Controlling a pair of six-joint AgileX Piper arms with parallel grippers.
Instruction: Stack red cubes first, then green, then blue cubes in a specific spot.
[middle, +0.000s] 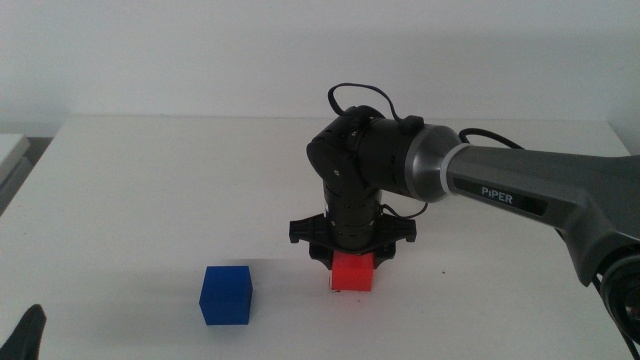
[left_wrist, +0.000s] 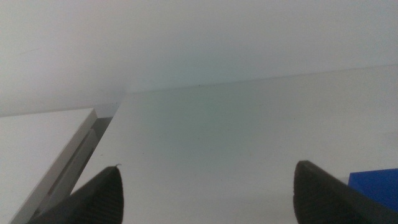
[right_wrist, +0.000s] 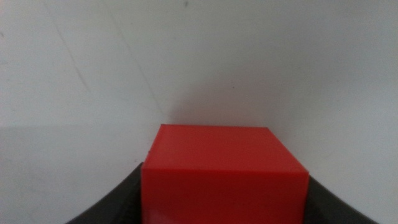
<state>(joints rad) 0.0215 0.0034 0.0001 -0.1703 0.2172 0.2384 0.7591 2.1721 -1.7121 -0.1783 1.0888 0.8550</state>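
The right claw (middle: 352, 262) is clamped on the small bright-red matte cube (middle: 352, 271), low at the white table's (middle: 150, 180) middle. The left claw (left_wrist: 205, 193), spread apart, waits at the near left corner.

Small bright-red cube (middle: 352, 271) of smooth matt plastic; dark-blue cube (middle: 225, 294) likewise matt; plain white tabletop (middle: 150, 200), smooth, faintly scuffed; black arm casing (middle: 365, 165) with satin sheen
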